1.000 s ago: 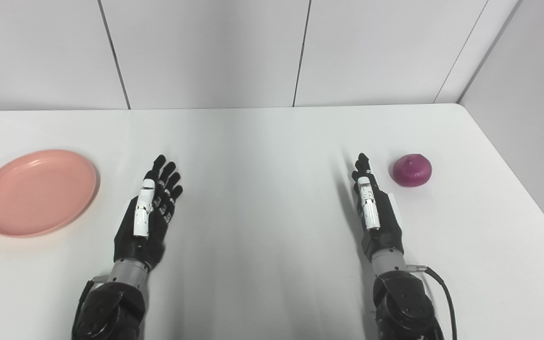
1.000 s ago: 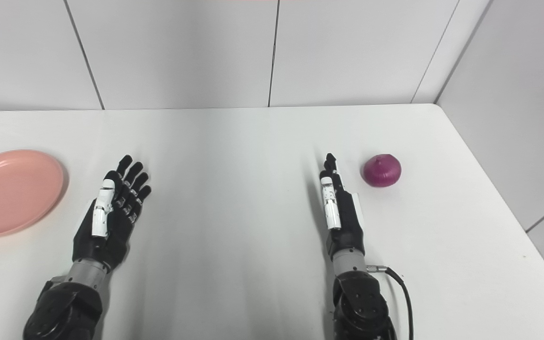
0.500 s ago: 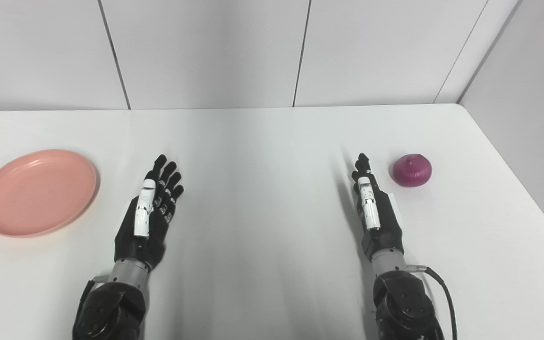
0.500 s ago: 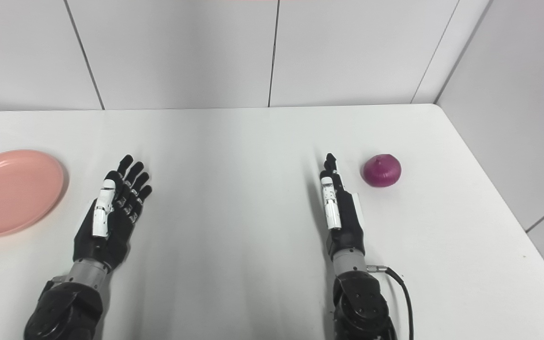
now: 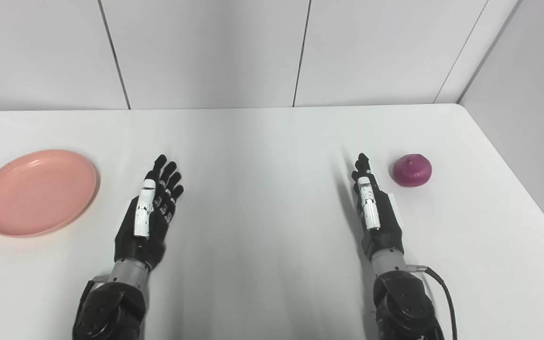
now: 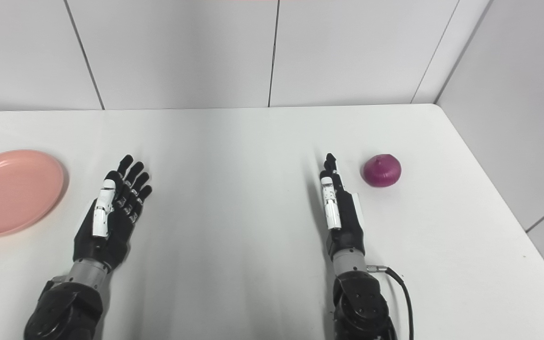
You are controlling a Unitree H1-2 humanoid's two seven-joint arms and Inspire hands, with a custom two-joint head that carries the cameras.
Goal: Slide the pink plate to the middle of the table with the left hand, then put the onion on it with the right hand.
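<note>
Pink plate (image 5: pixel 37 191) sits at the far left of the frame, not in the tabletop's (image 5: pixel 262 141) middle, so nothing is done yet. Left hand (image 5: pixel 151 212), fingers spread and empty, lies just right of it. Right hand (image 5: pixel 375 208), fingers straight and together, holds nothing beside the purple onion (image 5: pixel 412 170) at mid-right. Both steps remain.
</note>
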